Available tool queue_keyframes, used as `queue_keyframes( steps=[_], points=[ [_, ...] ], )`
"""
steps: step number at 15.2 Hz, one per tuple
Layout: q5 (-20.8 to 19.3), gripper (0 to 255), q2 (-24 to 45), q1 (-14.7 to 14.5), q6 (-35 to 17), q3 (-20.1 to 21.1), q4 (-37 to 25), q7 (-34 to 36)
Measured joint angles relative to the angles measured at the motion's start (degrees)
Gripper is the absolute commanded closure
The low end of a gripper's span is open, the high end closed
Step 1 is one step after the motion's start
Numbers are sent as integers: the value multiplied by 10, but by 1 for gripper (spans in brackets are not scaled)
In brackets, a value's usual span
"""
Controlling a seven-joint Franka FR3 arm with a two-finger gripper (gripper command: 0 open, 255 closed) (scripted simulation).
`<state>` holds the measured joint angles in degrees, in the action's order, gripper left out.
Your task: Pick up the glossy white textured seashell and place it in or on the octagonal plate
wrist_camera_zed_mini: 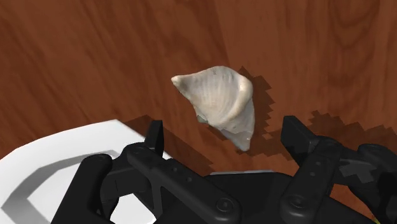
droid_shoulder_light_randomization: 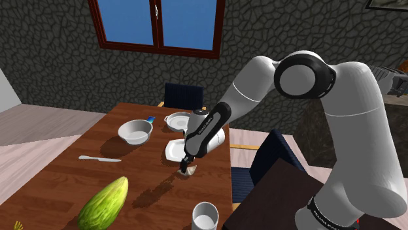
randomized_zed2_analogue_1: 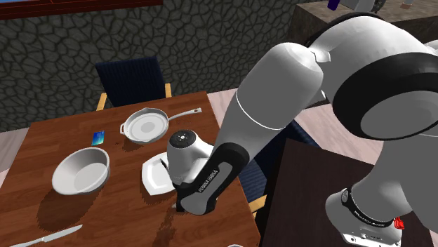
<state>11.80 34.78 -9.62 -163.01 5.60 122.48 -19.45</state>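
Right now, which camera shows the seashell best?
The wrist view: the seashell lies whole between the open fingers. The shoulder view shows a beige sliver under the gripper; in the second exterior view the arm stands before it.

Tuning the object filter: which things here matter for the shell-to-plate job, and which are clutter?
Job: seashell; octagonal plate; hand, open.
Clutter: bowl; pan; knife; green vegetable; cup; small blue item.
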Motion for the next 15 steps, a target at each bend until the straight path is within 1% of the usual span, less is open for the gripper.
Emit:
queue_keyframes(
  steps=[4, 10, 11, 15],
  points=[
    [0, 0, 27, -1, -15, 1, -13, -1],
    [1, 0, 30, -2, -17, 1, -14, -1],
    [1, 255, 30, -2, -17, 1, -14, -1],
    [1, 255, 29, -2, -16, 1, -13, -1]
  ],
)
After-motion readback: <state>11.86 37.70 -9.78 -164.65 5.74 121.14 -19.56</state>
